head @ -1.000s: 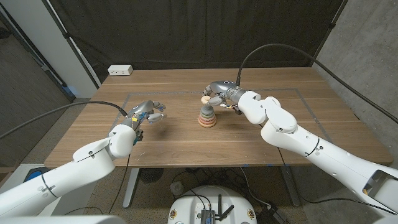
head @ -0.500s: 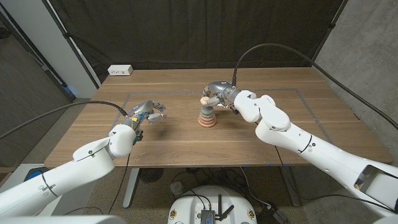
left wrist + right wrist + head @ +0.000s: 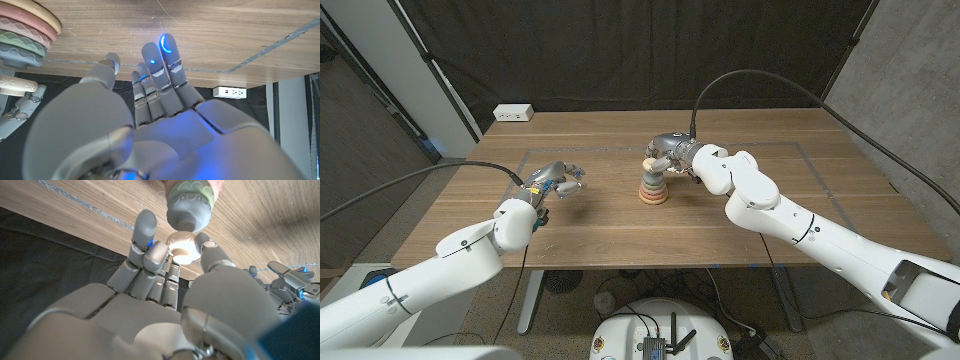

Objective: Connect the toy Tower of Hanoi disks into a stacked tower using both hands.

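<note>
Disks (image 3: 653, 190) stand mostly stacked just below our right hand (image 3: 665, 152), which pinches the small cream top piece (image 3: 183, 248) above them, unseated. Left hand (image 3: 556, 181) waits open, well apart.

- A wooden table (image 3: 620, 225) stood in front of a black curtain (image 3: 620, 50).
- Grey tape (image 3: 800, 150) marked a rectangle on the tabletop.
- A white power strip (image 3: 513, 113) lay at the table's far left corner.
- A concrete wall (image 3: 910, 80) rose on the right.
</note>
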